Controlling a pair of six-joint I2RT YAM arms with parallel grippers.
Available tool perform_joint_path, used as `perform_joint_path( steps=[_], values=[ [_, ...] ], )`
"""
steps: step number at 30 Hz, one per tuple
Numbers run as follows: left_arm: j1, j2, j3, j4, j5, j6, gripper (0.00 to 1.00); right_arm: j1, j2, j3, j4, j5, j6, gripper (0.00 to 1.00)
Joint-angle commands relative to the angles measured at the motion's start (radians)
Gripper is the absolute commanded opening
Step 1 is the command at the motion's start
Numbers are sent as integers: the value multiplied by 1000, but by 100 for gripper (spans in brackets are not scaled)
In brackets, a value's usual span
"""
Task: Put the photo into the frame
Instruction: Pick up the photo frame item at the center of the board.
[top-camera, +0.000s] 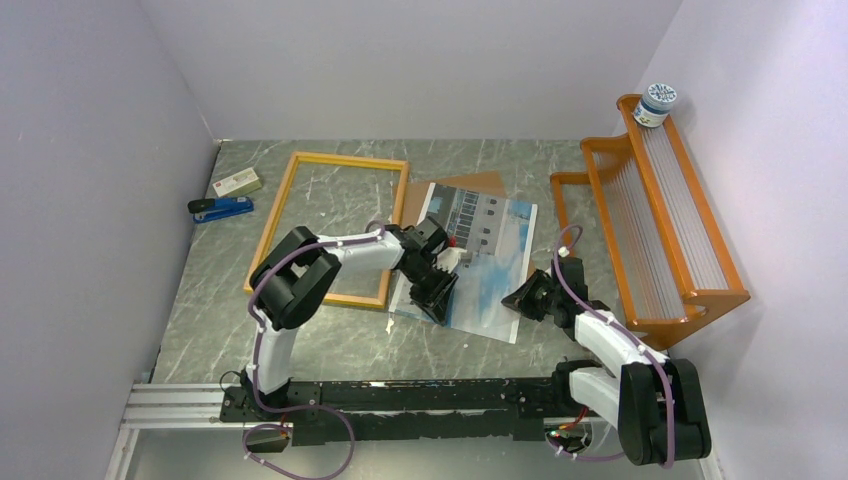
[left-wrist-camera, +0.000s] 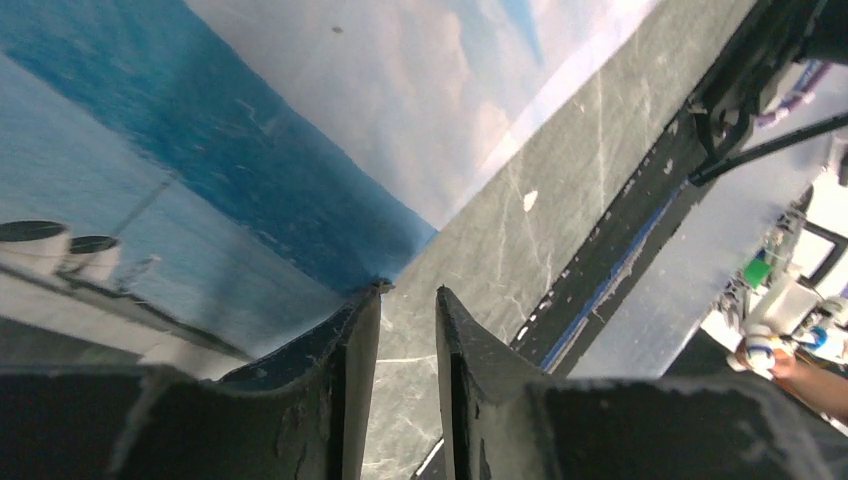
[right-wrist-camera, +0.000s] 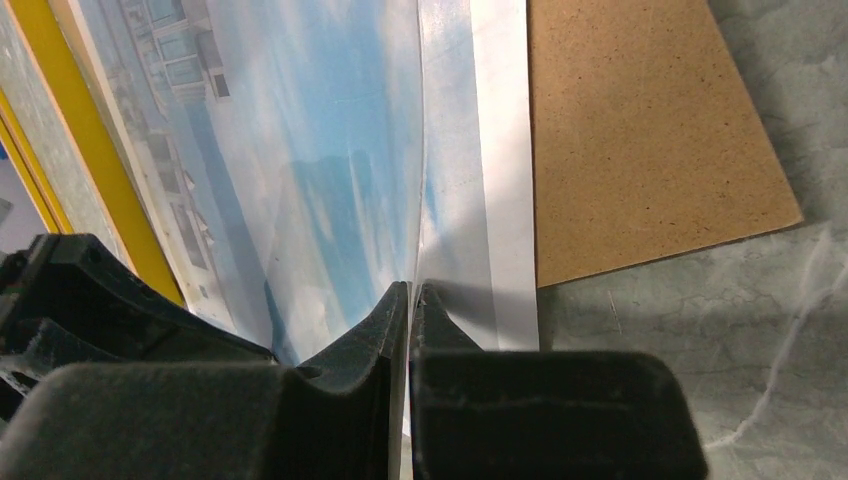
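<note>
The photo (top-camera: 480, 250), a building under blue sky, lies face up on the table, just right of the yellow-orange frame (top-camera: 330, 225). My left gripper (top-camera: 432, 295) is at the photo's near left edge. In the left wrist view that gripper (left-wrist-camera: 408, 292) is open, with only bare table in the gap, and the photo (left-wrist-camera: 250, 130) touches the left fingertip (left-wrist-camera: 365, 300). My right gripper (top-camera: 520, 300) is at the photo's right edge. In the right wrist view it (right-wrist-camera: 411, 287) is shut on a raised fold in the photo (right-wrist-camera: 330, 170).
A brown backing panel (top-camera: 470, 185) lies partly under the photo's far end. An orange slatted rack (top-camera: 660, 230) stands at the right wall with a small jar (top-camera: 656, 103) on top. A blue stapler (top-camera: 222, 208) and a small box (top-camera: 236, 182) sit far left.
</note>
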Motion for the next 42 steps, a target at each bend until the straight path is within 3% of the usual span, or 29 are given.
perform_joint_path(
  steps=[1, 7, 14, 21, 26, 31, 35, 42],
  values=[
    [-25, 25, -29, 10, 122, 65, 34, 2, 26, 0, -23, 86, -25, 5],
    [-43, 27, -42, 35, 76, 65, 37, 2, 28, 5, -28, 89, -25, 5],
    [-43, -78, -62, 42, 22, 83, 42, 2, 15, 28, -55, 105, -27, 5],
    [-12, -239, -18, 0, -21, 79, 49, 2, -108, 221, -241, 115, -53, 0],
    [109, -357, 19, 43, -51, 8, 61, 2, -135, 384, -368, 69, -62, 0],
    [248, -409, 37, 68, -260, -81, 76, 2, -145, 536, -424, 25, -42, 0],
    [415, -395, 73, 22, -340, -123, 82, 2, -136, 694, -438, -16, -19, 0],
    [581, -305, 221, -129, -472, -113, 88, 2, -62, 928, -439, -113, 19, 0]
  ],
)
